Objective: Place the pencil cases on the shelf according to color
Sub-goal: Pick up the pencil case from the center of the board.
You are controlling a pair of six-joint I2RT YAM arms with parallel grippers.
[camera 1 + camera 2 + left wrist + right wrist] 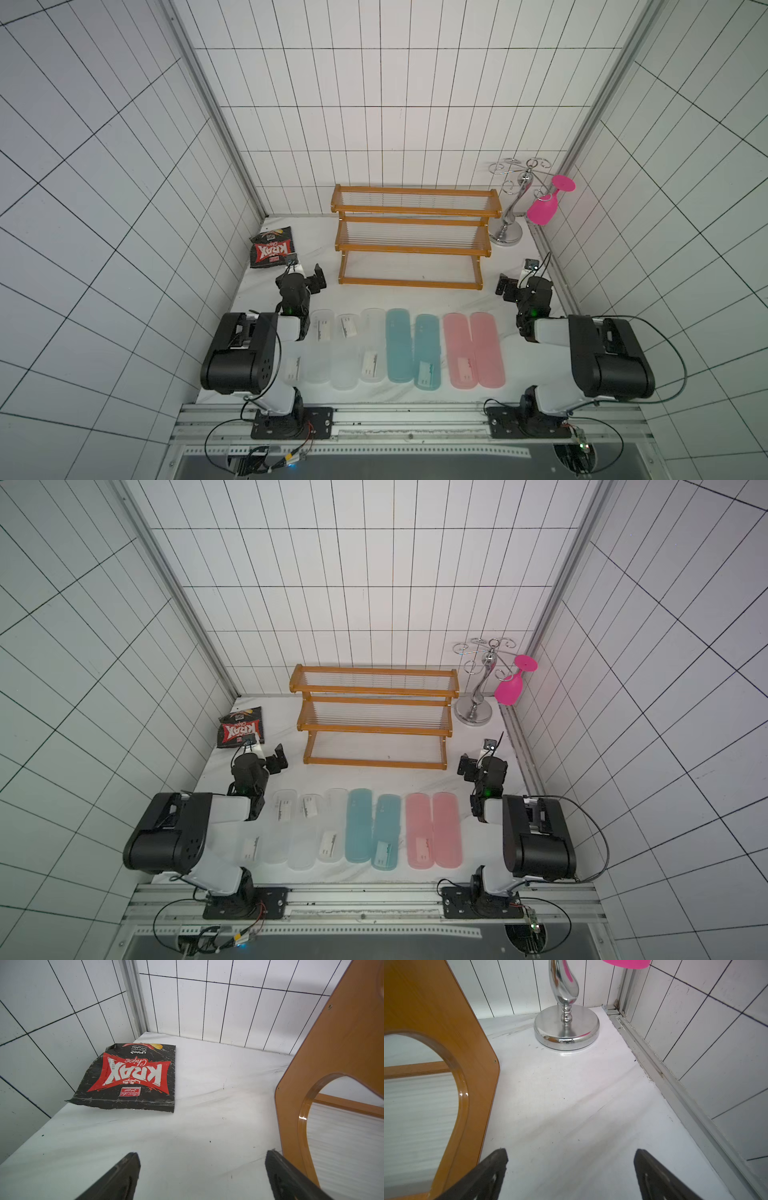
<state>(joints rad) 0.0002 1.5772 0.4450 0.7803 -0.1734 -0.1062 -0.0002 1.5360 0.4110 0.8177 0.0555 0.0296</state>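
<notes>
Only in both top views do we see the pencil cases (395, 349), lined up on the table (415, 299) in front of the shelf (411, 248) and apart from it: clear cases (345, 365) at left, teal cases (398, 345) in the middle, pink cases (487, 349) at right. The left wrist view gives us the chip bag (133, 1078) and the left gripper (202, 1154), jaws spread wide, holding nothing; the right wrist view adds the chrome stand (566, 1028) and the right gripper (571, 1150), likewise wide and empty

Glossy wooden shelf (415, 249), mirror-chrome stand (506, 235), seemingly frosted plastic cases (397, 345).
</notes>
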